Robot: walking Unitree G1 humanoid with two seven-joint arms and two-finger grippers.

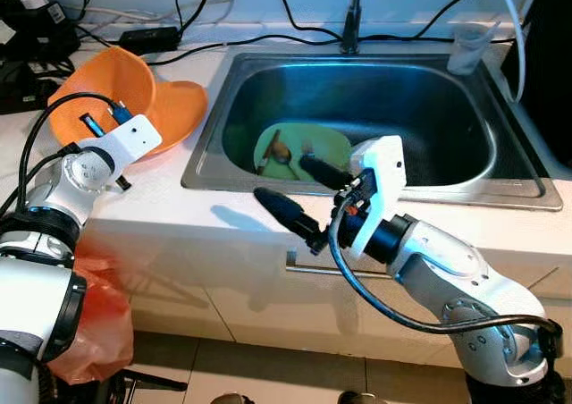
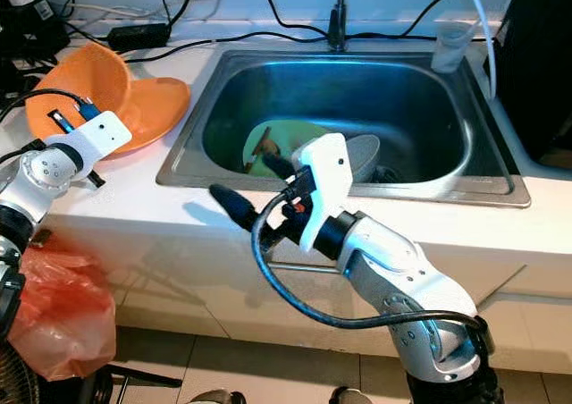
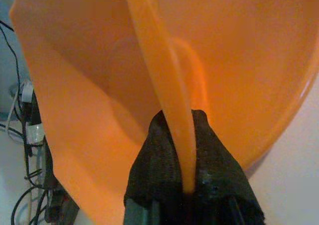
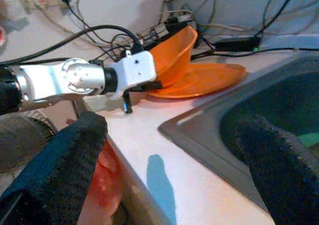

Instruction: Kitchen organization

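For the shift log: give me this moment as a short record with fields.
place: kitchen counter with a steel sink
left hand: shut on the rim of the tilted orange bowl
orange plate: flat on the counter beside the bowl, left of the sink
right hand: open, holding nothing, above the sink's front edge
in the sink: green plate with a spoon on it
beside the tap: clear plastic cup
below the counter at left: red plastic bag
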